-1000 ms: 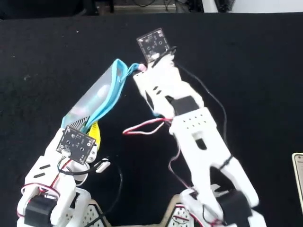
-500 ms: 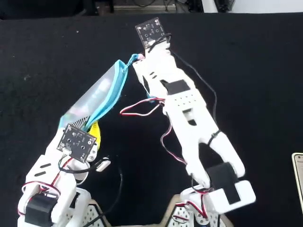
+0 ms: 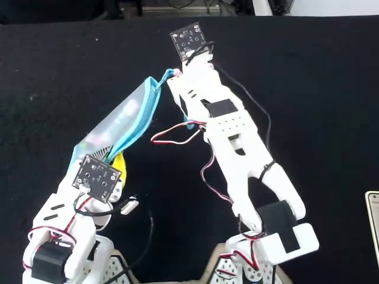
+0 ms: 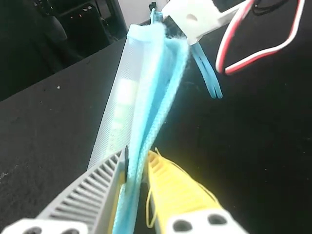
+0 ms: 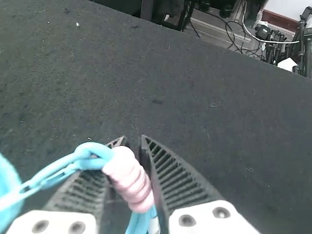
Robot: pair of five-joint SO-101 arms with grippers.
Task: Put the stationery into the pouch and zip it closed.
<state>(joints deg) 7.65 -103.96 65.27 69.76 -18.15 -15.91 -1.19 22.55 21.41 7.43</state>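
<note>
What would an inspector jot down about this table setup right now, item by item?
Surface: black cloth table.
Job's things: see-through pouch with a blue zipper, stretched between the two grippers; contents too hazy to tell.
Clutter: pale flat object at the table's edge.
Grippers: left gripper shut on the pouch's near end; right gripper shut on the pink zipper pull.
Cables: red-and-white wires loop off the right arm; black cable by the left arm's base.
Surroundings: cords and equipment beyond the table.
</note>
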